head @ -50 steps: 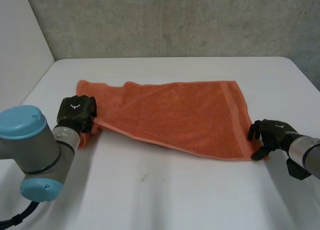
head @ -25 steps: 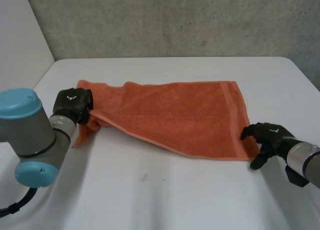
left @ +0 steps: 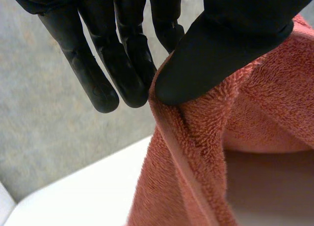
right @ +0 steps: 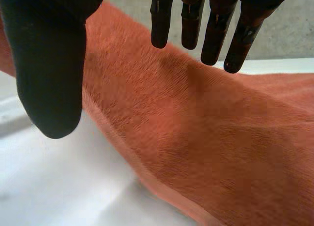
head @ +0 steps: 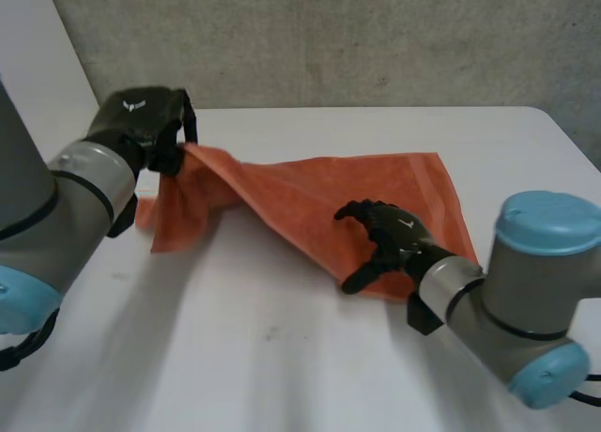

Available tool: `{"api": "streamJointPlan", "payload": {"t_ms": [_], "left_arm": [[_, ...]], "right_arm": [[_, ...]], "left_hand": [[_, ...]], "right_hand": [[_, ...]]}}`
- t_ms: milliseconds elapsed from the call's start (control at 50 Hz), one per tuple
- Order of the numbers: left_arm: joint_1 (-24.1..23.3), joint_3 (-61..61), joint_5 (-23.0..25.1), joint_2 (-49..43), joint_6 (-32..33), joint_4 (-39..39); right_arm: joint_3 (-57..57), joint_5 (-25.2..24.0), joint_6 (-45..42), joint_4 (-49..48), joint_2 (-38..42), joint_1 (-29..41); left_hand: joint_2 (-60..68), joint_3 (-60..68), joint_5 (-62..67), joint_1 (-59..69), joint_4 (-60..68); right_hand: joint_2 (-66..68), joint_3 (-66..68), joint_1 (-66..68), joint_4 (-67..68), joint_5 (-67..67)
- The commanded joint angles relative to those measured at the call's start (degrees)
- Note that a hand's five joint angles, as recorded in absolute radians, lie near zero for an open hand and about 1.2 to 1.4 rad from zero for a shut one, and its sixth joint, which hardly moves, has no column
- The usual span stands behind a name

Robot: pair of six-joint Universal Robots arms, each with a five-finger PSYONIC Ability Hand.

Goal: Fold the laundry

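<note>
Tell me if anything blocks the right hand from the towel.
Nothing visible does. The right hand is open directly over the towel at its near edge, with no other thing between them. The left hand pinches a raised edge at its other end.

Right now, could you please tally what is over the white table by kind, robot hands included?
orange terry-cloth towel: 1
black robot hands: 2, the left hand and the right hand
total: 3

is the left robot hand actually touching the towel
Touching. The left wrist view shows the thumb of the left robot hand pressed onto the towel at its hemmed edge, pinching it against the fingers.
</note>
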Motion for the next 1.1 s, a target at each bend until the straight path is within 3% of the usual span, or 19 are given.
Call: {"api": "streamJointPlan", "payload": {"t_ms": [20,140,240,260,360,400,460,640,740,780,840,900,1100], "left_arm": [[-2.91,3.46,-0.38,3.81,-0.12,-1.10],[-3.53,4.70,-1.96,5.40,-0.03,-1.10],[-2.83,3.21,-2.05,5.14,-0.03,-1.19],[-2.83,3.20,-2.05,5.13,-0.03,-1.19],[-0.63,-0.58,-1.79,5.13,0.14,-1.01],[1.29,-2.59,-1.61,5.13,0.06,-1.01],[2.01,-3.39,-1.61,5.13,0.05,-1.10],[4.82,-6.11,-1.52,5.31,-0.12,-1.10],[6.05,-7.52,-1.35,5.22,-0.03,-1.01],[6.14,-8.05,-1.35,5.13,-0.03,-1.01],[6.40,-8.57,-1.35,4.61,-0.12,-0.93],[6.49,-8.58,-1.26,4.52,-0.12,-0.84],[8.16,-7.09,-1.26,2.24,0.05,-0.66]], "right_arm": [[-3.73,5.41,6.39,-2.52,4.48,6.91],[-5.40,7.70,6.22,-4.10,8.52,8.23],[-4.35,17.69,2.28,-8.49,9.75,6.74],[-4.35,17.72,2.26,-8.50,9.75,6.73],[-0.65,19.56,-5.65,-9.64,7.91,-0.74],[1.62,17.64,-9.94,-10.60,6.07,-7.21],[3.29,15.18,-13.11,-11.40,5.62,-10.92],[4.18,11.83,-15.32,-9.55,5.01,-12.60],[3.48,7.79,-14.88,-4.28,4.30,-13.22],[2.60,3.24,-14.70,0.09,4.21,-14.18],[2.34,-0.64,-14.53,2.30,4.21,-14.45],[2.25,-2.23,-14.35,3.01,4.21,-14.27],[3.30,-2.50,-13.56,3.63,3.86,-14.10]], "left_hand": [[10.19,10.32,10.75,11.41,10.29],[10.19,10.32,10.75,11.41,10.29],[10.19,10.32,10.75,11.41,10.29],[10.19,10.32,10.75,11.41,10.29],[10.19,10.32,10.75,11.41,10.29],[10.19,10.32,10.75,11.41,10.29],[10.19,10.32,10.75,11.41,10.29],[10.19,10.32,10.75,11.41,10.29],[10.19,10.32,10.75,11.41,10.29],[10.19,10.32,10.75,11.41,10.29],[10.19,10.32,10.75,11.41,10.29],[10.19,10.32,10.75,11.41,10.29],[10.19,10.32,10.75,11.41,10.29]], "right_hand": [[-2.36,-1.75,0.14,-1.51,-1.25],[-2.36,-1.75,0.14,-1.51,-1.25],[4.16,4.78,6.67,5.01,5.27],[4.20,4.81,6.70,5.05,5.31],[13.45,14.06,15.95,14.30,14.56],[21.33,21.94,23.83,22.18,22.44],[32.90,33.51,35.40,33.75,34.01],[42.04,42.66,44.55,42.90,43.15],[39.86,40.47,42.36,40.71,40.97],[27.31,27.92,29.81,28.16,28.42],[19.72,20.33,22.22,20.57,20.83],[12.12,12.74,14.63,12.98,13.23],[11.77,12.38,14.27,12.62,12.88]]}}
